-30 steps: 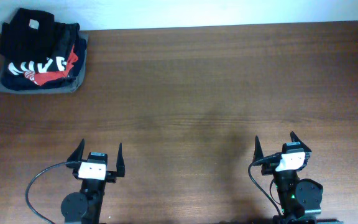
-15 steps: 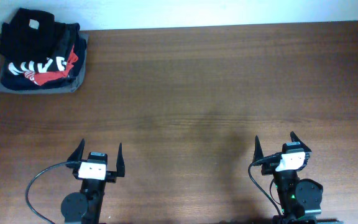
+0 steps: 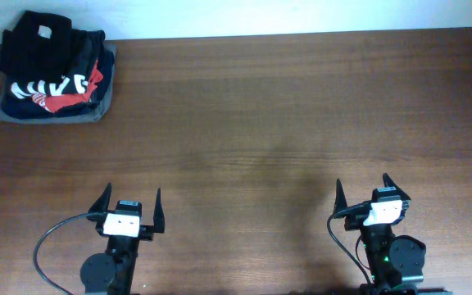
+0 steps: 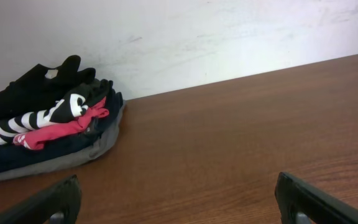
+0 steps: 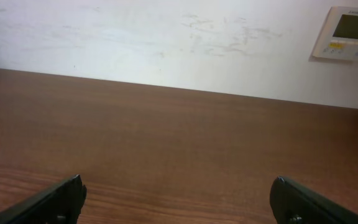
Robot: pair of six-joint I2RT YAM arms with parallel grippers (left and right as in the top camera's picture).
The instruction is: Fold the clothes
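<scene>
Clothes (image 3: 33,39) lie unmoved at the counter's (image 3: 260,123) far corner, and left hand (image 3: 133,197) and right hand (image 3: 362,187) stay spread, empty.

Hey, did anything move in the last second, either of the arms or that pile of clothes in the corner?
Nothing visibly changed. The left gripper and the right gripper are open and empty at the near edge of the table, as before. The black garment lies where it was, on top of the folded pile in the far left corner.
</scene>
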